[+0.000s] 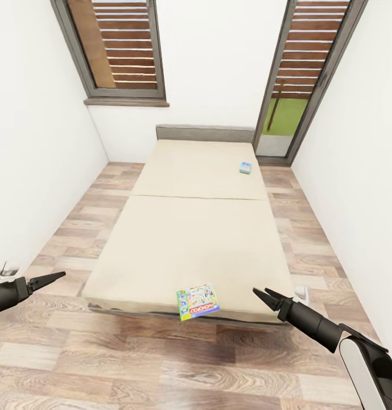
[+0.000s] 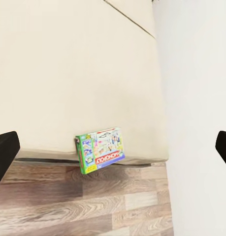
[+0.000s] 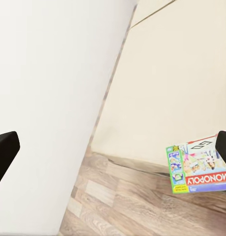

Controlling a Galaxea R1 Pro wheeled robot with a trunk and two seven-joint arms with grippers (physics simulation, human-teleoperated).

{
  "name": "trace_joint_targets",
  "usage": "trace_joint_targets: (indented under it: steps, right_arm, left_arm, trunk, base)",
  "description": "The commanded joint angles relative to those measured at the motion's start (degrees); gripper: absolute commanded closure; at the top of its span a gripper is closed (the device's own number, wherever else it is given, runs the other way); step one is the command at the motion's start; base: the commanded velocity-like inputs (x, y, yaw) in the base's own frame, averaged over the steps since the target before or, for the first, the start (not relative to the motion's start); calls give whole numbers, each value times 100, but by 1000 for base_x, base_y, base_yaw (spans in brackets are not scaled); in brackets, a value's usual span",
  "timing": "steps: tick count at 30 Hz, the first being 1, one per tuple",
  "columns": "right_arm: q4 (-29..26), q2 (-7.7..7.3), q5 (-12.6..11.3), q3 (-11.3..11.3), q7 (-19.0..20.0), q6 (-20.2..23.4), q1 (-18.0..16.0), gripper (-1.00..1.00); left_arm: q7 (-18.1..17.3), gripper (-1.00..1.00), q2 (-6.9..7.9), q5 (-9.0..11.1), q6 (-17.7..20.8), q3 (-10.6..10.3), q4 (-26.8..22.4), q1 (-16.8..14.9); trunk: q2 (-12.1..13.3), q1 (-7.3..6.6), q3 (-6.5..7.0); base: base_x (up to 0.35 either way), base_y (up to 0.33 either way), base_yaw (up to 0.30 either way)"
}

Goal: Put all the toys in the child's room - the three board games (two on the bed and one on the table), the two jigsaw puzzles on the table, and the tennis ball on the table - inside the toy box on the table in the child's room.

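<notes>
The bed (image 1: 178,239) with its plain cream mattress lies straight ahead. One of the board games, a green and blue box (image 1: 198,302) printed MONOPOLY, rests at the bed's near edge and overhangs it slightly; it also shows in the wrist views (image 2: 102,150) (image 3: 199,169). A second, small blue board game (image 1: 245,167) lies far back on the bed's right side. My left gripper (image 1: 60,276) hovers over the floor left of the bed's near corner. My right gripper (image 1: 260,291) hovers just right of the Monopoly box. Both are open and hold nothing, with dark fingers (image 2: 4,150) (image 3: 4,147) spread wide.
White walls close in on both sides, with narrow strips of wood-plank floor (image 1: 104,188) beside the bed. A shuttered window (image 1: 119,45) and a glass door (image 1: 298,80) stand in the back wall. Small white fittings sit low at the left wall (image 1: 8,269) and by the bed's right corner (image 1: 300,292).
</notes>
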Motion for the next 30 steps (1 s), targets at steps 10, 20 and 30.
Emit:
trace_joint_targets:
  steps: [10, 20, 30]
  right_arm:
    - [-2, 0, -27, -4, -8, 12, -4, -100]
    - [-2, 0, -27, -4, -17, -3, -4, -100]
    - [-2, 0, -27, -4, -18, -3, -4, -100]
  left_arm:
    - [-27, -100, 1, -14, 21, 4, 0, -5]
    - [-30, -100, 1, -14, 21, 4, 0, -5]
    - [-32, -100, 1, -14, 21, 2, 0, -5]
  trunk:
    - [-9, 3, 87]
    - [-9, 3, 183]
    - [-9, 3, 278]
  base:
    - [0, 0, 0]
    - [0, 0, 0]
    - [0, 0, 0]
